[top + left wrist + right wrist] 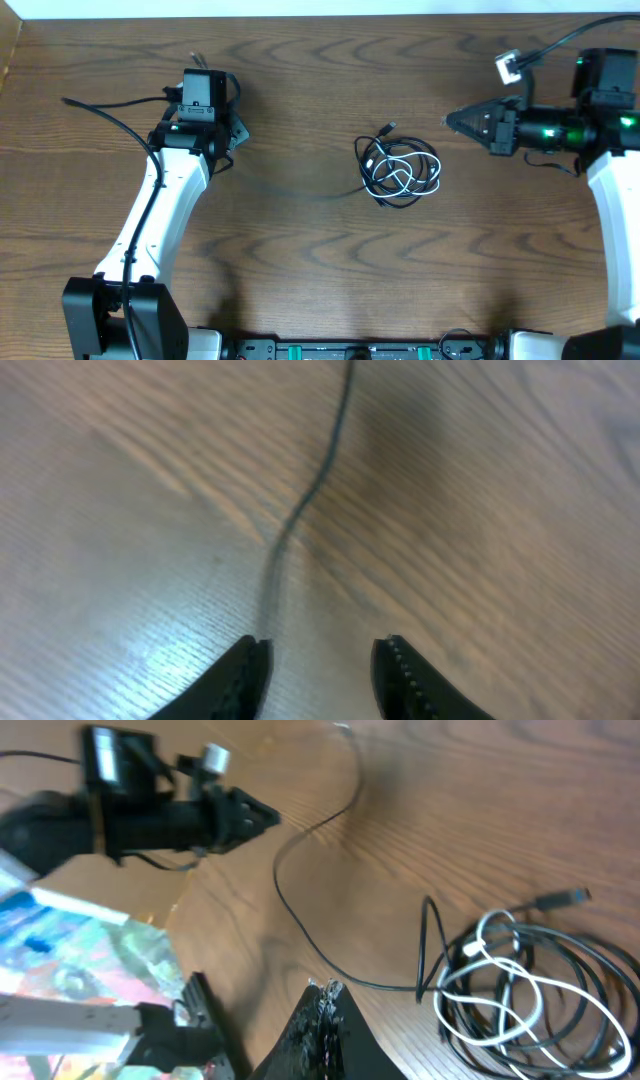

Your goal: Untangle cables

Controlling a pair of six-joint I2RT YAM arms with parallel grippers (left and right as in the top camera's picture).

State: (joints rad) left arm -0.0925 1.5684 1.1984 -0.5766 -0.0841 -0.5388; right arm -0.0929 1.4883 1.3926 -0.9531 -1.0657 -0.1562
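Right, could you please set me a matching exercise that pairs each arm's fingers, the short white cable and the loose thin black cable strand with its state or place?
Things:
1. left arm's black fingers
2. right arm's black fingers
3. short white cable
4. thin black cable strand

States or places:
A. looped inside the tangled pile of cables
B. parted, with a gap between them
C. trailing out of the pile over the wooden table
D. closed together

Pairs: 1-B; 2-D; 3-A; 4-C
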